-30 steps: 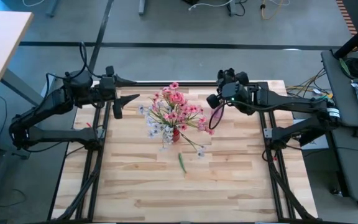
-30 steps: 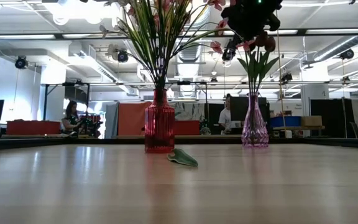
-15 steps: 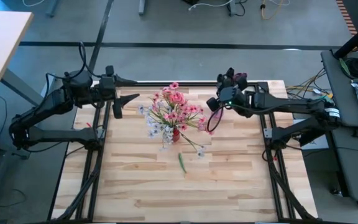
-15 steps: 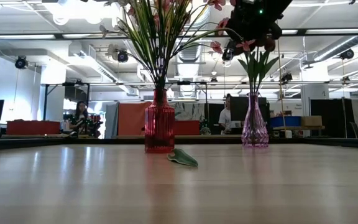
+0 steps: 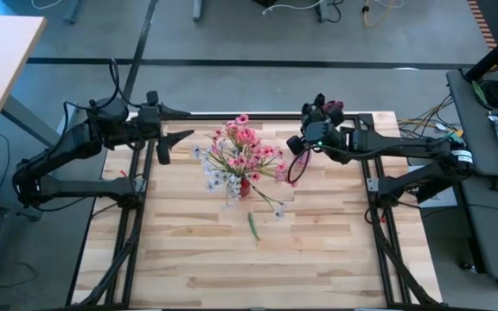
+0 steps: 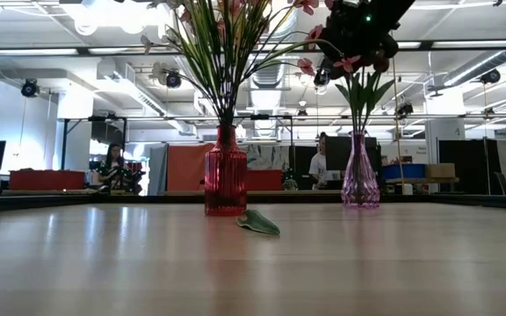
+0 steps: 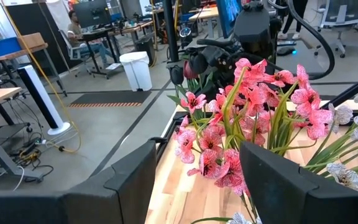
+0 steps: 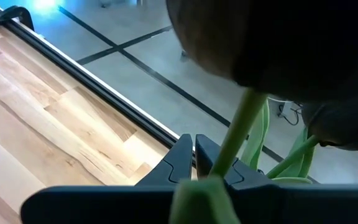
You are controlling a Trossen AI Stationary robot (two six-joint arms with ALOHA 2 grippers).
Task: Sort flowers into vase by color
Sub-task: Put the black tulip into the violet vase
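From above, two arms flank one red vase (image 5: 245,187) crammed with pink and white flowers (image 5: 242,154); one loose leaf (image 5: 252,225) lies nearby. The right gripper (image 5: 305,143) hovers over the purple vase (image 5: 299,164), pinched together around a dark bud's stem (image 8: 235,134). The left gripper (image 5: 163,147) waits, fingers spread. Low down, two vases stand apart.

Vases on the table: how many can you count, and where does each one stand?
2. The red vase stands mid-table, full of pink and white flowers; the purple vase stands toward the right arm's side, under the right tool, holding green stems.
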